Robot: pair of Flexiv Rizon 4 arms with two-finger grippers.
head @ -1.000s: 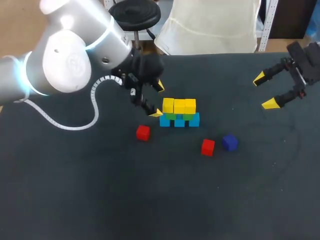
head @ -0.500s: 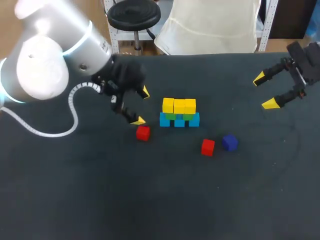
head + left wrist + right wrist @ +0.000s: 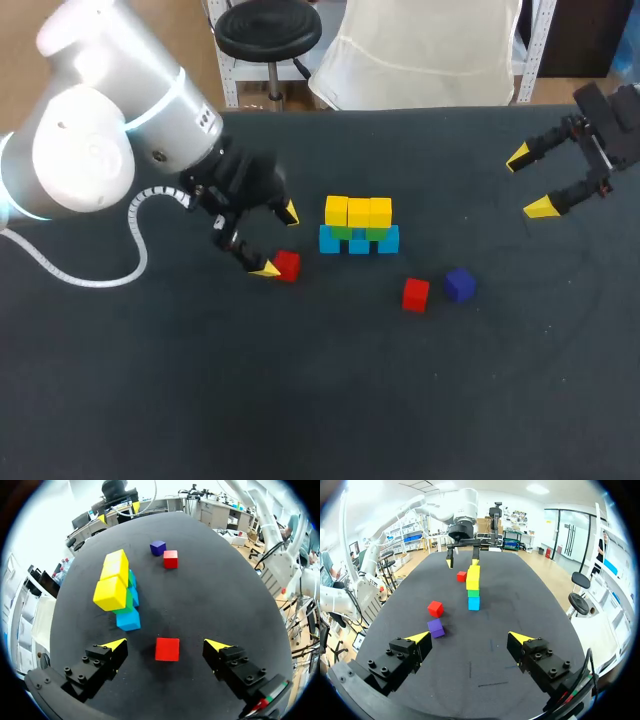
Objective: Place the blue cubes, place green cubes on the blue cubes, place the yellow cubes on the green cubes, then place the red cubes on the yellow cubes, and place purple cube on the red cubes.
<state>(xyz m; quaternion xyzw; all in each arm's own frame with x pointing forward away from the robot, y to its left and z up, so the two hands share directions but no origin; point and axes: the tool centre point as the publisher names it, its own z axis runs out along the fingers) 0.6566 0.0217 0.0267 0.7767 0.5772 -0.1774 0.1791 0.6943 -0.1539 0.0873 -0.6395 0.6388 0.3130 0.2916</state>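
Observation:
A stack stands mid-table: blue cubes [image 3: 358,241] at the bottom, green cubes [image 3: 360,232] on them, yellow cubes [image 3: 358,211] on top. One red cube [image 3: 287,264] lies left of the stack, below the open fingers of my left gripper [image 3: 277,240]; in the left wrist view this red cube [image 3: 167,649] sits just ahead of the open left gripper [image 3: 165,644], untouched. A second red cube [image 3: 415,294] and the purple cube [image 3: 459,285] lie right of the stack. My right gripper [image 3: 531,182] hovers open at the far right, holding nothing.
The dark table [image 3: 320,400] has bare cloth in front of the cubes. A white cable [image 3: 120,270] loops from my left arm over the table's left side. In the right wrist view the stack [image 3: 473,587] stands far ahead.
My left gripper has drawn away from the stack, moving left and toward the front, and now hovers above and just short of the left red cube. The right arm has stayed still.

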